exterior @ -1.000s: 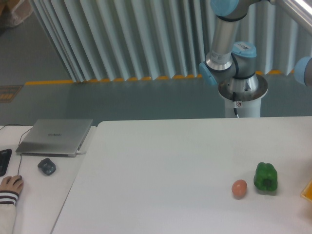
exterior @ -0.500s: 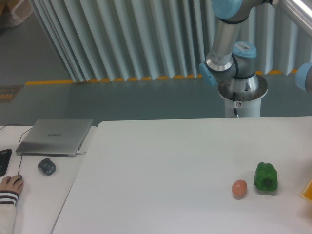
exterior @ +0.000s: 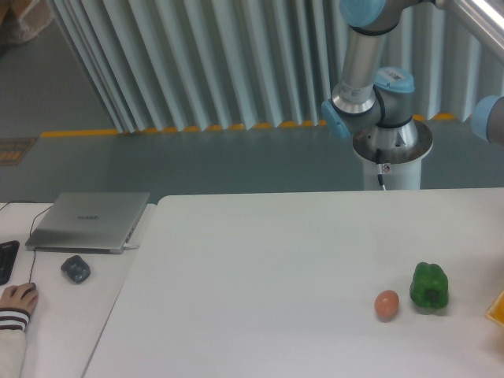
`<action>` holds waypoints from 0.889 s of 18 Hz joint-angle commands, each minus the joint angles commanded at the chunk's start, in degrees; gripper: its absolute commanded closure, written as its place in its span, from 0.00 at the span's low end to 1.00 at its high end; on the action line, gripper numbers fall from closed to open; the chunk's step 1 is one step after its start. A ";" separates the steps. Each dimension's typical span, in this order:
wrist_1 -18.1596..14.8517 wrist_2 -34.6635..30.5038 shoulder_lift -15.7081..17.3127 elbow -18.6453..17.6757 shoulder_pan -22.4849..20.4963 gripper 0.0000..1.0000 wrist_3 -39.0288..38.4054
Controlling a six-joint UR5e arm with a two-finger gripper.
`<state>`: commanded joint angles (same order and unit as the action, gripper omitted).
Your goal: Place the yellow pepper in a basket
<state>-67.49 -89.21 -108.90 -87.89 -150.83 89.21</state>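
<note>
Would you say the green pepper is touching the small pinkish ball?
No, the green pepper sits apart from the pinkish ball, with bare table between them.

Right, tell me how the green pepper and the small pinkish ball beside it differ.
The green pepper is dark green, lobed and glossy; the pinkish ball is smooth, egg-shaped and pinkish-brown. The green pepper is clearly bigger and taller than the ball. Both rest apart, untouched, on the white table.
</note>
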 joint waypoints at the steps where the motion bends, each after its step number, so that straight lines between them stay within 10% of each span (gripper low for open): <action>1: -1.75 0.00 0.35 0.00 0.71 0.00 -0.35; 6: -10.02 3.86 4.04 -0.96 2.12 0.00 -0.62; 16: -10.82 7.03 10.55 -5.45 3.53 0.00 -3.51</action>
<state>-78.31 -82.18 -98.35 -93.34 -147.30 85.70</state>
